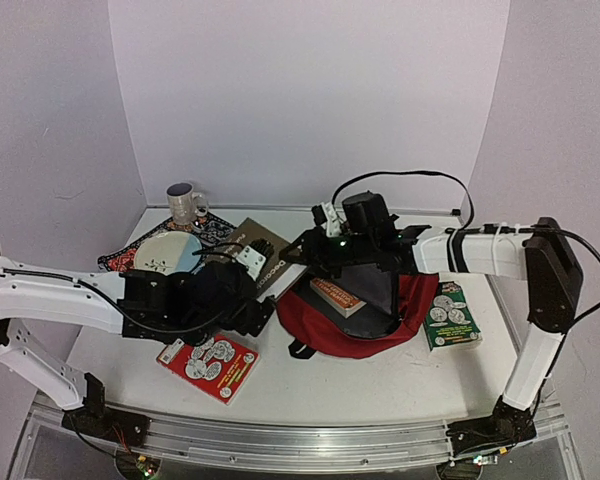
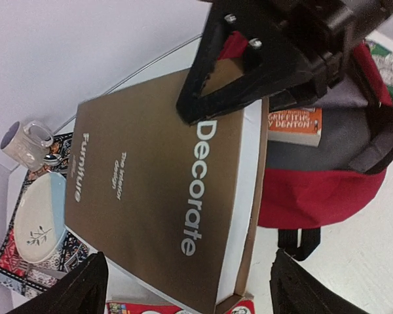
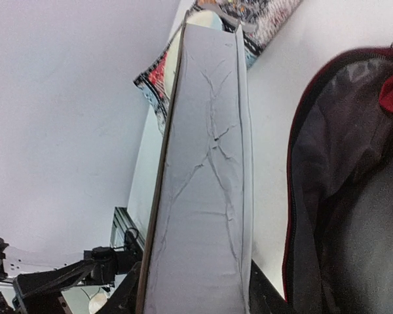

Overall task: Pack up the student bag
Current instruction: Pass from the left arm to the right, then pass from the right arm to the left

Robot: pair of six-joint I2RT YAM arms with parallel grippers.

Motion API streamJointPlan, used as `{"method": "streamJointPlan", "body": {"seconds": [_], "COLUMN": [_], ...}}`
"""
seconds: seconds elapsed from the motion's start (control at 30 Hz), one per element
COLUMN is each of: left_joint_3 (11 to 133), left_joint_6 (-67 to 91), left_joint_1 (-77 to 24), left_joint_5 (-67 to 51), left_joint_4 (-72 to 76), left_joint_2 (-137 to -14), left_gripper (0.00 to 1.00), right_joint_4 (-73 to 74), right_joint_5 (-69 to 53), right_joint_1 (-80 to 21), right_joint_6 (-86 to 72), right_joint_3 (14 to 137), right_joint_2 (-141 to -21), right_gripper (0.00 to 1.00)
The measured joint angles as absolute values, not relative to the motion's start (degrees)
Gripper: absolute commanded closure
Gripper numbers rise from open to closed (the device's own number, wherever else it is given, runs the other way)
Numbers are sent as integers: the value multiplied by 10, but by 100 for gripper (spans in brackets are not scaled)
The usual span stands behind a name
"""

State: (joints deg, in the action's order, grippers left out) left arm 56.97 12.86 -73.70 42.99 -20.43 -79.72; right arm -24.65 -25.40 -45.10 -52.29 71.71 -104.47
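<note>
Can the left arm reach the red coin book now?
Probably yes: the left gripper is open, and the red coin book lies flat, uncovered, just beside that arm's wrist.

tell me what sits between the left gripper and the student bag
The brown Decorate book, gripped by the right gripper, fills the gap from the open left gripper to the student bag; clearest in the left wrist view.

From above, the large brown hardcover book (image 1: 262, 240) lies partly hidden beneath both arms. The left gripper (image 2: 190, 284) shows only two finger stubs, cut by the left wrist view's bottom edge. The right wrist view loses the dark red fabric backpack (image 3: 354, 196) off its right side (lining blurred), and in the left wrist view the orange paperback (image 2: 295, 123) has its title half covered.
</note>
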Motion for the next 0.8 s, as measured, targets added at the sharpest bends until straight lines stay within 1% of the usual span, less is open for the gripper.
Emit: {"method": "streamJointPlan", "body": {"seconds": [0.27, 0.4, 0.53, 0.67, 0.8], "left_joint_3": [511, 488, 450, 405, 377], "left_joint_6": [226, 286, 358, 423, 481], "left_joint_1": [-620, -606, -582, -559, -558], "left_joint_5": [294, 243, 182, 145, 116], "left_joint_4": [-100, -44, 41, 122, 208], "left_joint_2": [-722, -709, -700, -697, -697], "left_gripper": [4, 2, 1, 1, 1], "right_joint_4": [-383, -442, -504, -556, -612], "right_joint_5": [-172, -129, -93, -62, -44], "right_joint_1": [-440, -439, -439, -439, -439], "right_joint_6": [-568, -593, -622, -651, -679], "right_joint_3": [628, 583, 547, 518, 492], "right_joint_2": [-963, -938, -928, -925, -924], "right_gripper": [75, 73, 71, 70, 70]}}
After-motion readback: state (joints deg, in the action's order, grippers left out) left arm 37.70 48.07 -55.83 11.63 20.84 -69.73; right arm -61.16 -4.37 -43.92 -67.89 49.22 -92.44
